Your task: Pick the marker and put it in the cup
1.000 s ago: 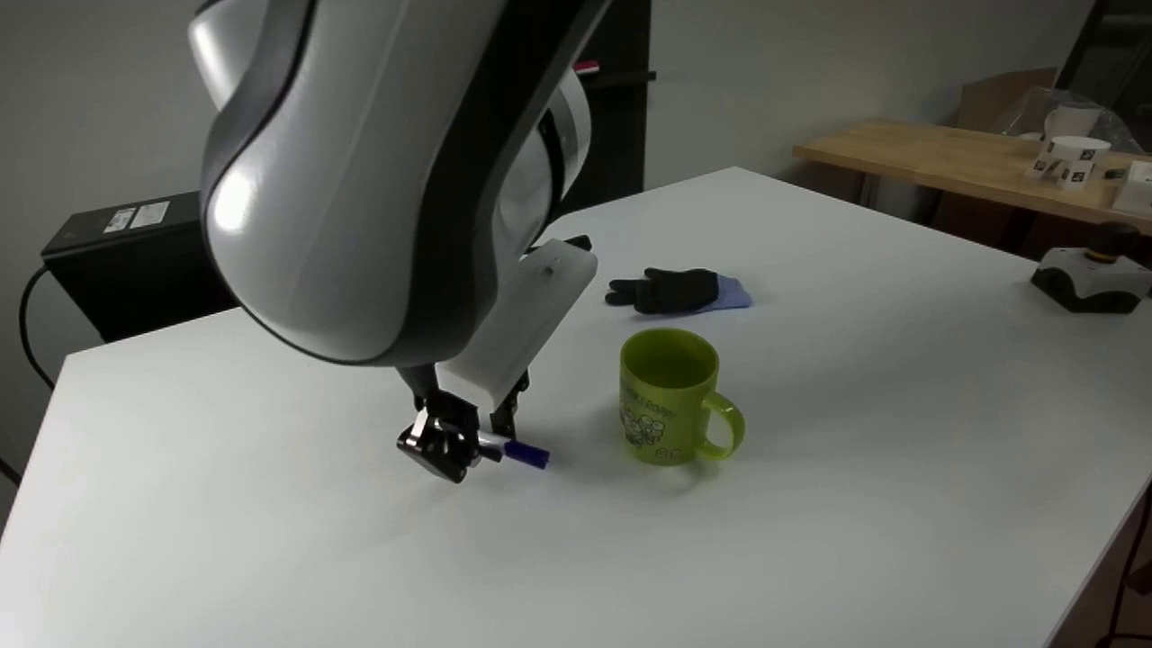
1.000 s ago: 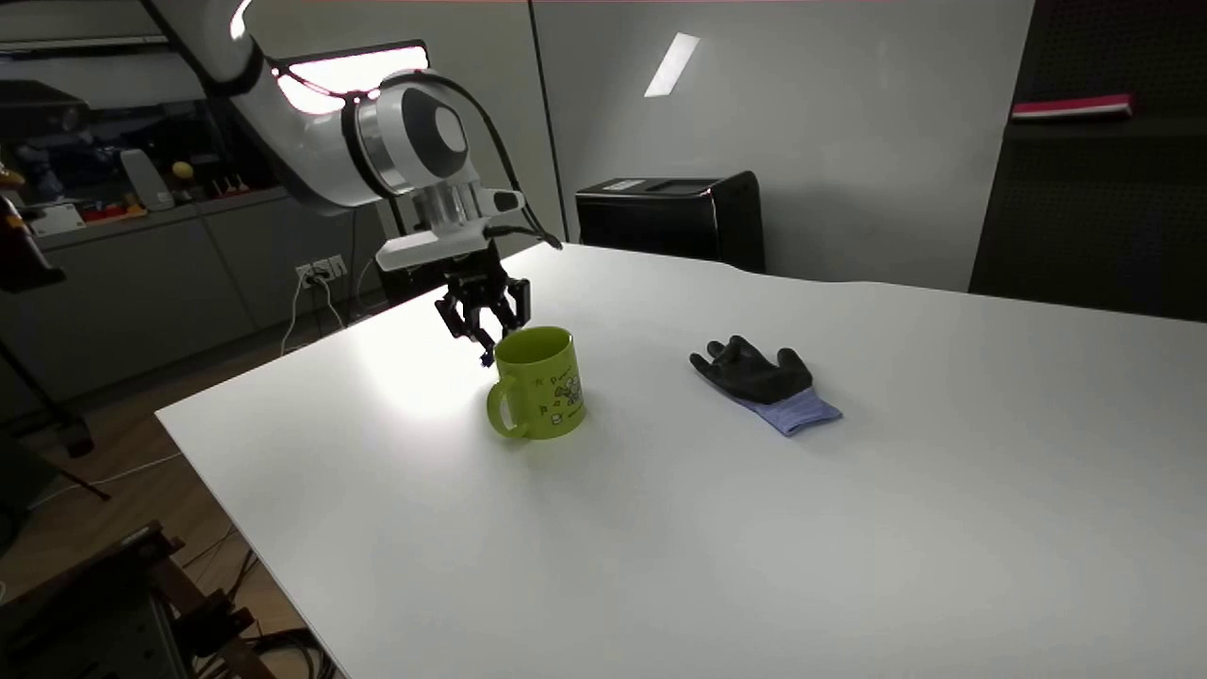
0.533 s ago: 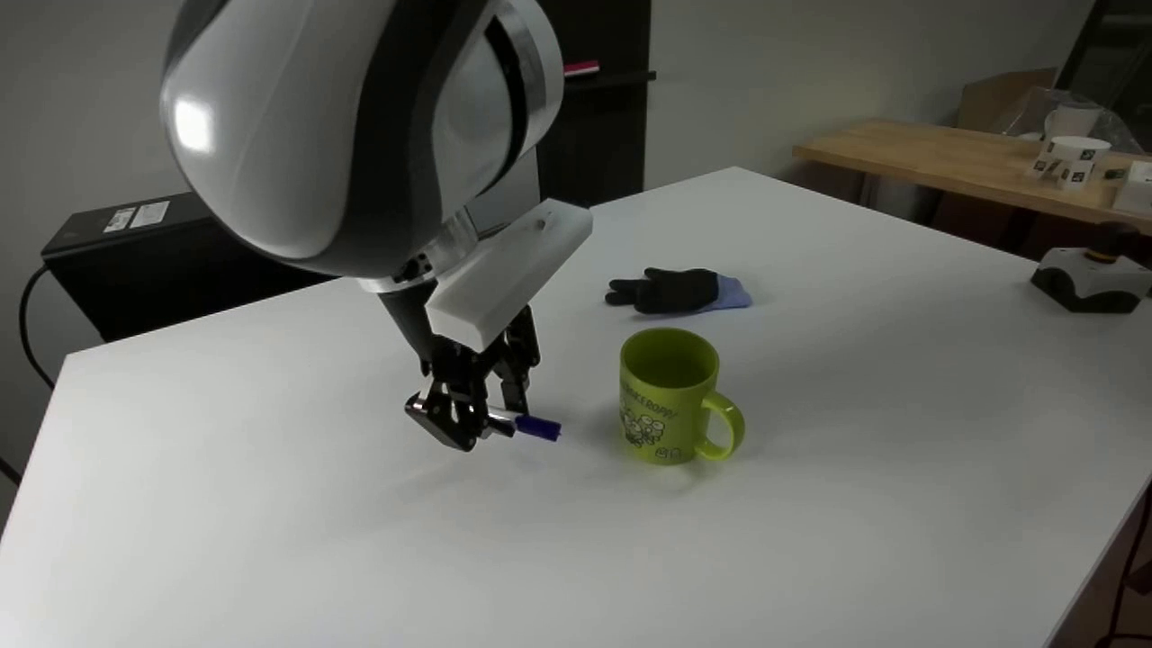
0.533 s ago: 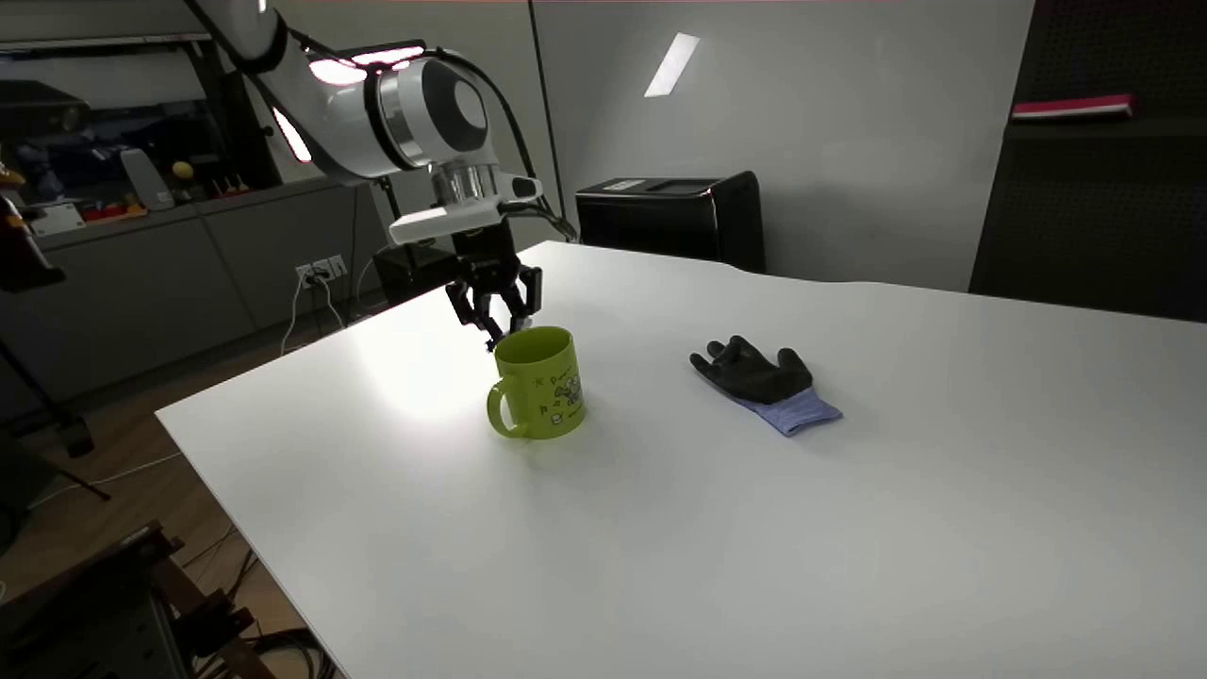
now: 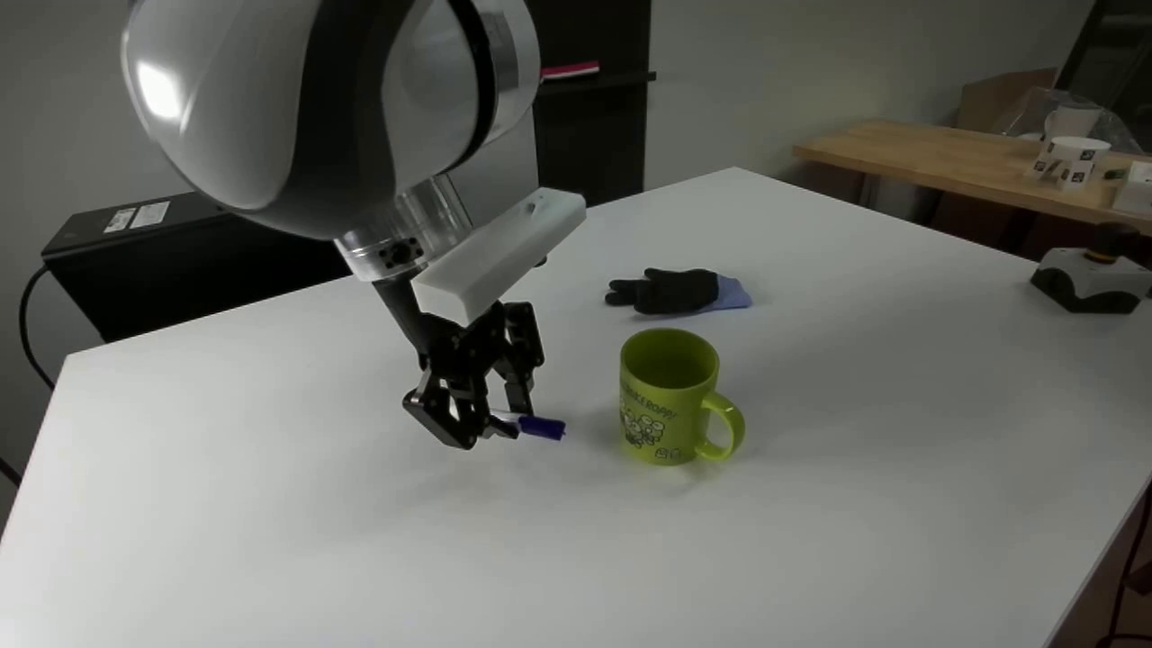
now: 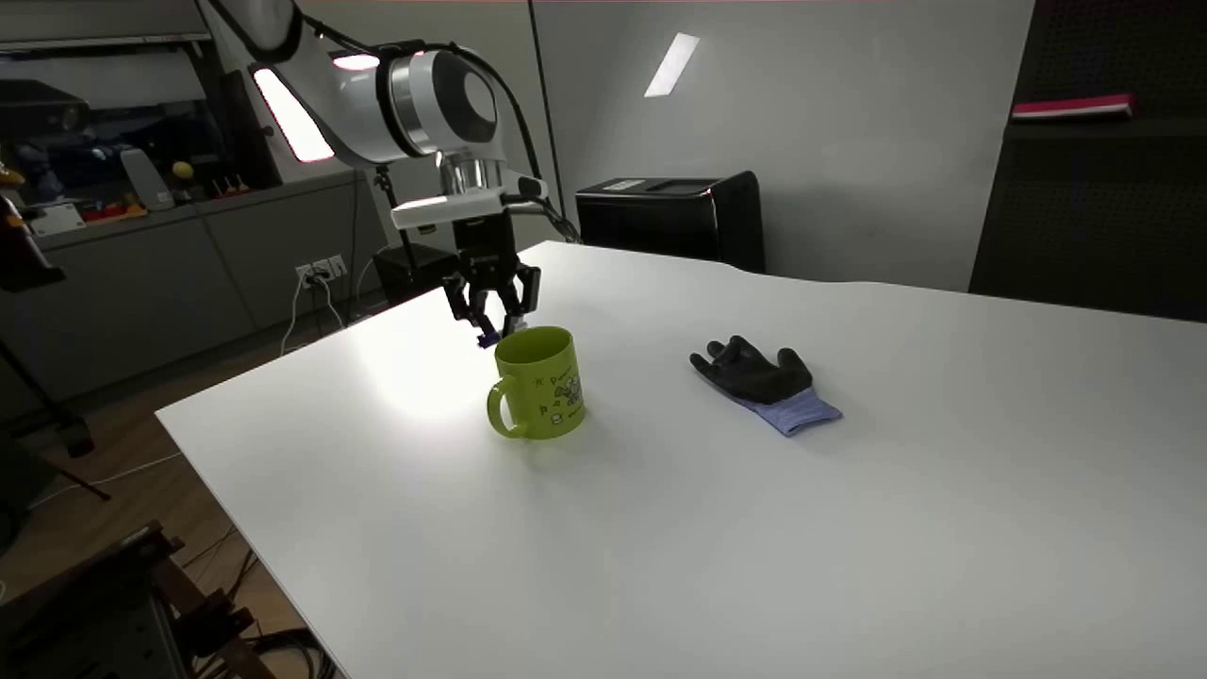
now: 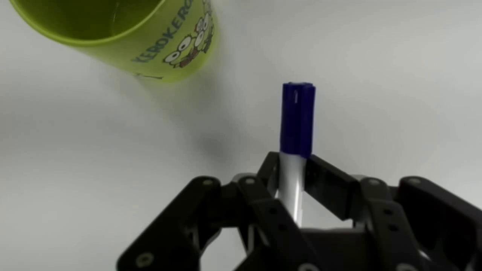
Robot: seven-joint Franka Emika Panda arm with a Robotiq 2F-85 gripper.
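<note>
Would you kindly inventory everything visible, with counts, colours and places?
table: 1, white, foreground
mug: 1, lime green, on table
marker: 1, white and dark blue, held above table
glove: 1, black and blue, on table
knobbed device: 1, white and black, on table
boxy machine: 1, black, beyond table
slim object: 1, red and white, on shelf
desk: 1, brown, background
smaller clutter: count unclear, mixed, background
arm: 1, white and black, above table
pincer: 1, black, shut on marker
</note>
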